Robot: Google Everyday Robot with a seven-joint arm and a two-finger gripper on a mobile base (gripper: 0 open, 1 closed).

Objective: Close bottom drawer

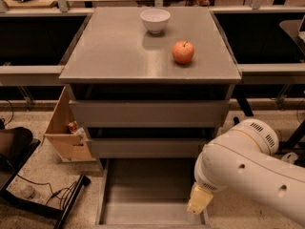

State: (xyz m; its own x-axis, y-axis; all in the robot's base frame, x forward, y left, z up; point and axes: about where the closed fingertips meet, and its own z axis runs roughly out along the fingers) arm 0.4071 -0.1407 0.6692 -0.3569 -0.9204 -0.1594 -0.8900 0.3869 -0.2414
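Whether the jaws are apart or together I cannot tell. Only a cream-coloured tip of the gripper (200, 200) shows, under the big white arm (248, 168), low on the right. It hangs just over the right side wall of the bottom drawer (143, 190), close to its front corner. This drawer is pulled far out of the cabinet (109, 51) toward me, and it looks empty.

I judge that the closing push is not yet begun. To do it well, I would bring the gripper before the flat front panel, near its middle and not at the corner, so the tray does not twist on its rails. Then I would push straight back, slowly, until the front is level with the two fronts above.

Behind, the middle drawer (147, 148) and the top drawer (147, 113) look closed or nearly so. On the cabinet stand an apple (183, 52) and, farther, a white bowl (155, 20). I can read no label or writing anywhere.
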